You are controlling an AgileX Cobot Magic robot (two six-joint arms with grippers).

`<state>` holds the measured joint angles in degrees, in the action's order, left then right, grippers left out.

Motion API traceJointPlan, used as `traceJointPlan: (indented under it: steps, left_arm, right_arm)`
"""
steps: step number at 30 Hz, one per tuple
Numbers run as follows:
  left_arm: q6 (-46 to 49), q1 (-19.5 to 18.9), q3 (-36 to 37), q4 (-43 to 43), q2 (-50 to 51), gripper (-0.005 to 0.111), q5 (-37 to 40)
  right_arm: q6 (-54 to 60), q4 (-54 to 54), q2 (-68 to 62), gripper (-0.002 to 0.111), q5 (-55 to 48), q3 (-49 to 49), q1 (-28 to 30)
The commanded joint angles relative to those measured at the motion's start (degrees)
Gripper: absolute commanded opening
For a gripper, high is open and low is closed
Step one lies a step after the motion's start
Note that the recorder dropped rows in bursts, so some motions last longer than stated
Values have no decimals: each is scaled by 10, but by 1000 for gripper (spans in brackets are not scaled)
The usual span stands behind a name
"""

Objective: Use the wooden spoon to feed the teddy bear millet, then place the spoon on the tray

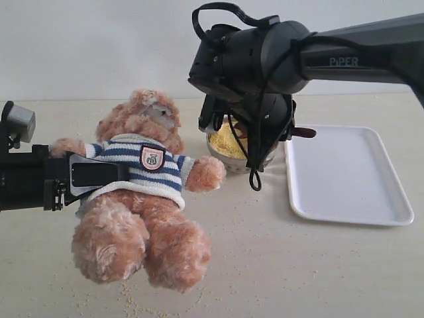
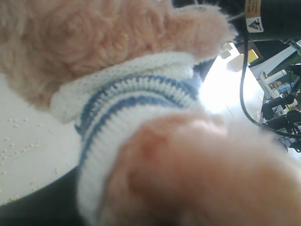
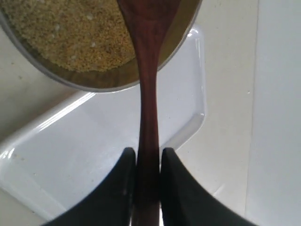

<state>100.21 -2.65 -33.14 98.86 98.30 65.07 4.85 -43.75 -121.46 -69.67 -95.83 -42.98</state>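
Right claw pinches the spoon at the millet, likely scooping. Next, lift it level toward the bear's mouth.

"PiPER" on the right arm; warning-triangle sticker on a black arm link

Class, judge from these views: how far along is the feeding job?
Done: left gripper grips the teddy bear; right gripper clamps the wooden spoon. In hand: spoon tip over the millet, apparently scooping. Left: feeding the bear, then laying the spoon on the tray.
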Motion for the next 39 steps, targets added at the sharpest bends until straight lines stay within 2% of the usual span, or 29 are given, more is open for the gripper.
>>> traceJointPlan:
  steps: [1,39]
  left_arm:
    - [-3,-1,-2,11,-2,5,26]
    - [-3,-1,-2,11,-2,5,26]
  right_arm:
    - [-11,19,10,0,-3,-1,12]
    - [6,219,175,0,-3,-1,13]
